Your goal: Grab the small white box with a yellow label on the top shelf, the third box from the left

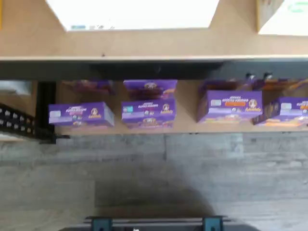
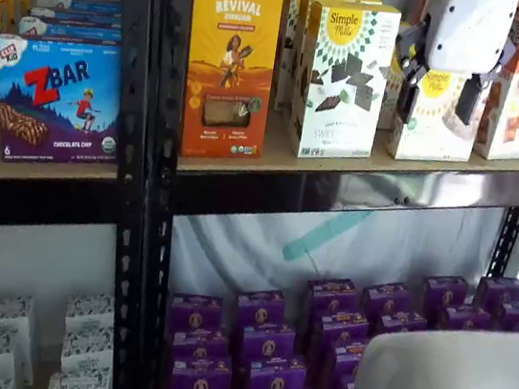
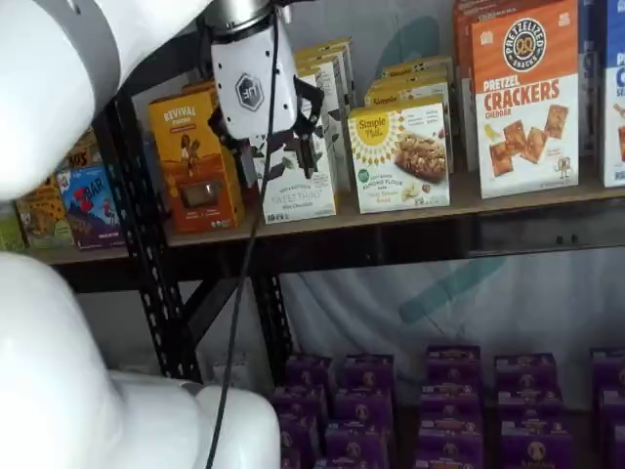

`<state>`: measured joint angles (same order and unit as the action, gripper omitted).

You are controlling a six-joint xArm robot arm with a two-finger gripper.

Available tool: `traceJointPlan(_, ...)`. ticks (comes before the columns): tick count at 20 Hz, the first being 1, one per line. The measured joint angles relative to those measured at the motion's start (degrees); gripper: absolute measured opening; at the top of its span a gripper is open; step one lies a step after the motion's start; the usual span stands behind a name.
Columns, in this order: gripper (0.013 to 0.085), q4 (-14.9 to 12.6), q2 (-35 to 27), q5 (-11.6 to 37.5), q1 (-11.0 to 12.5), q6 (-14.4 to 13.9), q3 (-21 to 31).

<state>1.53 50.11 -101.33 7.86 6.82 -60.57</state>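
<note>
The small white box (image 2: pixel 433 132) with its yellow round logo stands on the top shelf (image 2: pixel 386 185), right of a taller white box; it also shows plainly in a shelf view (image 3: pixel 400 156). My gripper (image 2: pixel 436 111) hangs in front of the shelf with its white body above. Its two black fingers (image 2: pixel 407 101) stand apart with a clear gap, framing the small box's upper face, and nothing is held. In a shelf view the gripper (image 3: pixel 283 156) overlaps the taller box. The wrist view shows the shelf board (image 1: pixel 144 45) and white box tops; I cannot tell which is which.
An orange-yellow Revival box (image 2: pixel 231 55) and a taller white box with chocolate squares (image 2: pixel 344 76) stand left of the small one, a pretzel crackers box (image 3: pixel 524 98) right. Purple boxes (image 2: pixel 314 357) fill the lower shelf. A black upright (image 2: pixel 146 179) bounds the bay. My white arm (image 3: pixel 59 371) fills the foreground.
</note>
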Motion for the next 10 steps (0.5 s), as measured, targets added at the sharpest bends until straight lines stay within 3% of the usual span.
traceJointPlan(2,0.085,0.35,-1.23,2.23,2.72,2.63,0.09)
traceJointPlan(10,0.085,-0.07,-5.98,8.03,8.05,7.99,-1.08)
